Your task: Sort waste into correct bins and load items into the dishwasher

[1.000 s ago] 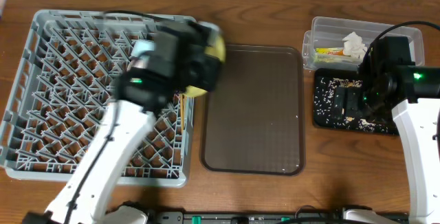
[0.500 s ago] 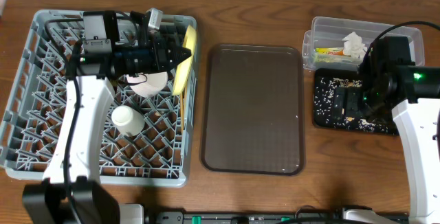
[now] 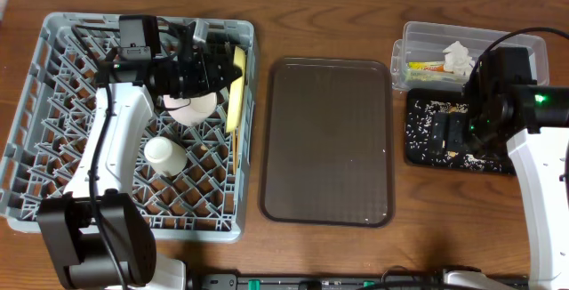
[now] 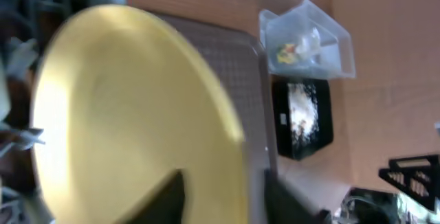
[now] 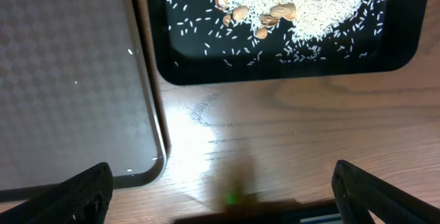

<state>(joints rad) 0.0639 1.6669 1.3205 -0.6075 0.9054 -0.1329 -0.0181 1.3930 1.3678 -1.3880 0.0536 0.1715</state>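
Left gripper (image 3: pixel 233 72) is letting go of the yellow plate (image 3: pixel 235 94), which stands on edge at the grey dish rack's (image 3: pixel 53 148) two o'clock side, while the right gripper (image 5: pixel 220 183) hangs wide open by the black tray (image 5: pixel 206 75) at the table's three o'clock.

White links (image 3: pixel 114 152), black joints (image 3: pixel 508 103), cables (image 3: pixel 533 32), green LEDs (image 3: pixel 539 100).
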